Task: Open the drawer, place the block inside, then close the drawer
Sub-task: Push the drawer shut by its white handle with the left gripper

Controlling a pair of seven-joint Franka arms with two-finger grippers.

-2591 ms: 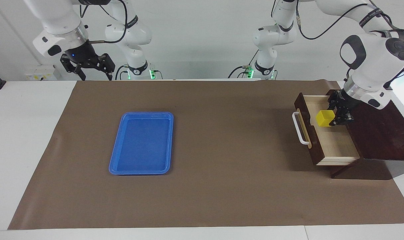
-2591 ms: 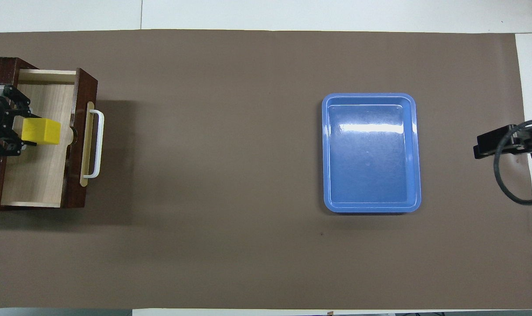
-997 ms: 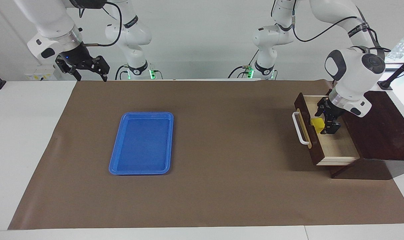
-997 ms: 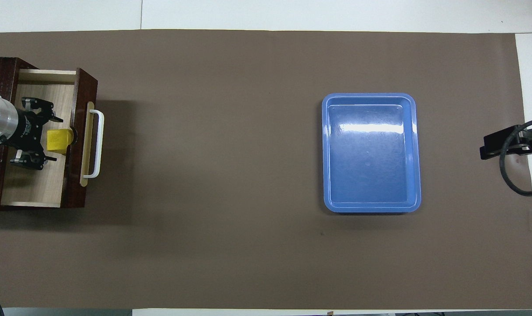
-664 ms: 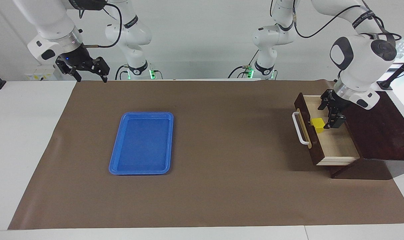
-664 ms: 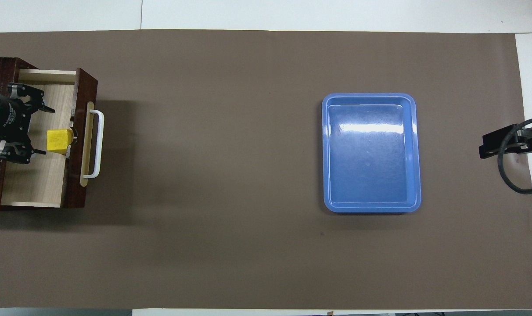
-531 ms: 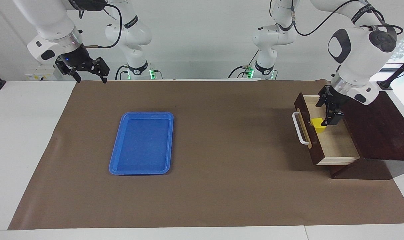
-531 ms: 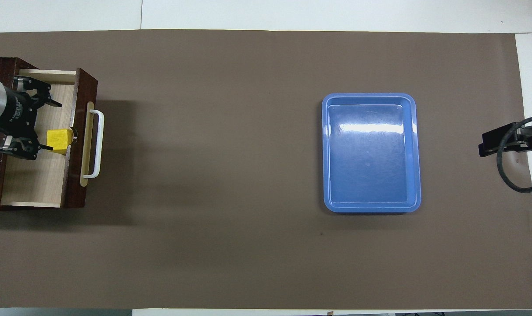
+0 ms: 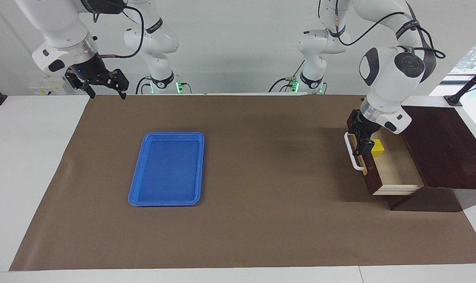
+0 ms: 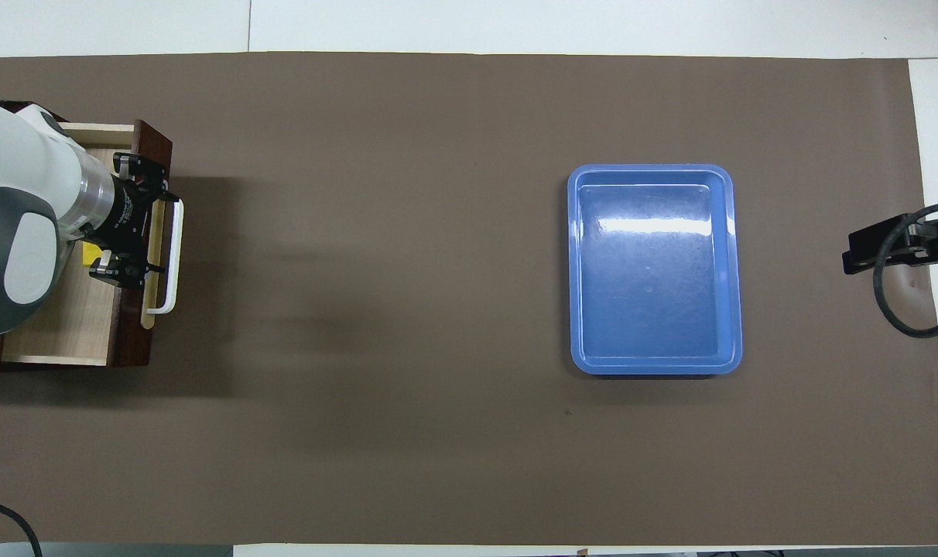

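1. Block (image 9: 377,148) – small yellow cube, lies in the drawer (image 9: 395,171) on the pale wood floor, right up against the inside of the drawer front. In overhead view only a sliver of it (image 10: 90,255) shows past the arm.
2. Drawer stands pulled out of the dark wood cabinet (image 9: 446,145) at the left arm's end of the surface (image 9: 261,228). White bar handle (image 9: 352,152) faces the middle of the surface.
3. Left claw (image 9: 359,137) hangs over the drawer front & handle, pointing down, fingers spread apart w/ nothing between them. Can't tell if a fingertip touches the front or the handle. Overhead view puts the left claw (image 10: 140,223) over the front's top edge, beside the handle (image 10: 173,255).
4. Block is free, just beside the claw on the cabinet side.
5. Blue tray (image 9: 168,169) sits flat, well apart from the drawer, toward the right arm's end; nothing in it.
6. Right claw (image 9: 97,82) waits up in the air over the surface's edge by the middle of the brown mat's (image 9: 238,236) short side, at the right arm's end, fingers apart, holding nothing. Overhead shows only a dark part of it (image 10: 887,247) at the picture edge.
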